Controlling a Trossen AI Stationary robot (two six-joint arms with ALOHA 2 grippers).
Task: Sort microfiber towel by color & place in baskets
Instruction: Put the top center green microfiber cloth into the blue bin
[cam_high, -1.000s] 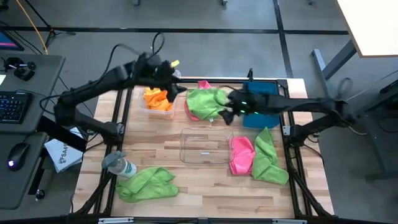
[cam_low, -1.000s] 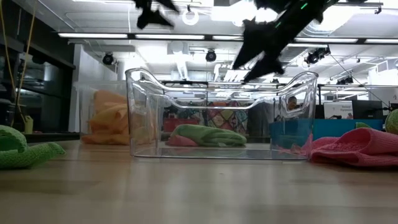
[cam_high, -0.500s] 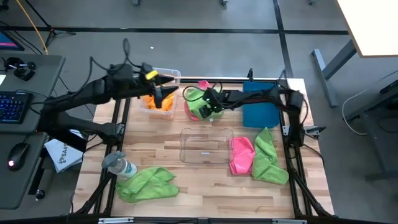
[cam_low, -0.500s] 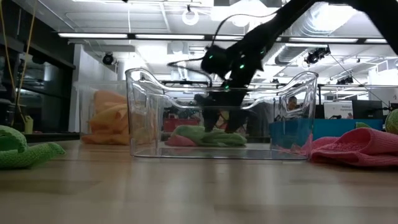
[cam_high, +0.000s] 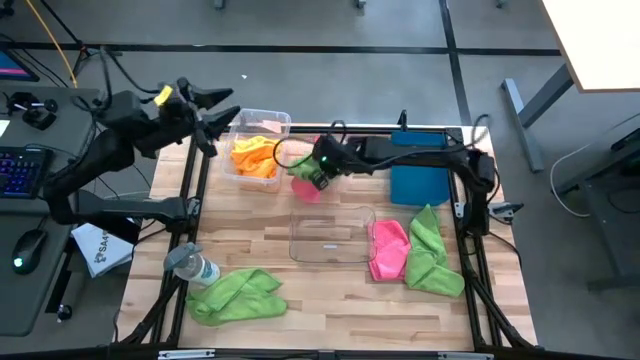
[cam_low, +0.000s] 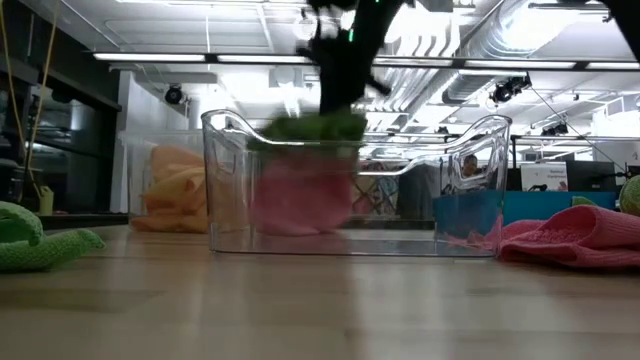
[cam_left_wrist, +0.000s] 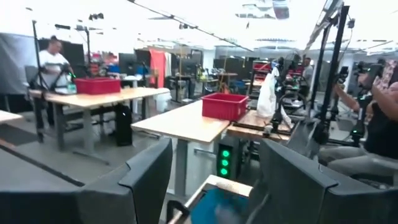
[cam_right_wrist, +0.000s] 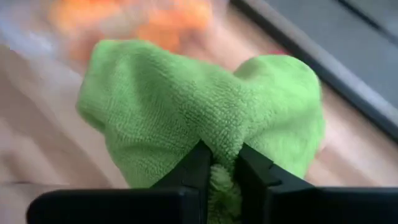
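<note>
— What do your bins hold, taking the clear middle basket (cam_high: 331, 235) as the landmark?

— Item one: that basket, empty. Nearest you from it, a lime towel (cam_high: 235, 295) lies on the table by the bottle (cam_high: 192, 265). Just right of it, a pink towel (cam_high: 388, 248) and another green towel (cam_high: 432, 252) lie touching each other. Beyond it to the left, your second clear basket (cam_high: 257, 150) holds orange towels (cam_high: 254, 157). Beyond it to the right, the blue basket (cam_high: 418, 172); its contents cannot be made out.

— And your grippers?

— Your right gripper (cam_high: 318, 170) hangs just beyond the landmark, fingers (cam_right_wrist: 198, 168) pinched on a green towel (cam_right_wrist: 205, 118), with pink cloth (cam_low: 300, 195) dangling below. Half a second ago that bundle lay on the table; it is now lifted. Your left gripper (cam_high: 205, 118) has pulled back from the orange basket toward the table's far left corner, fingers (cam_left_wrist: 146, 171) spread apart, holding nothing.
</note>
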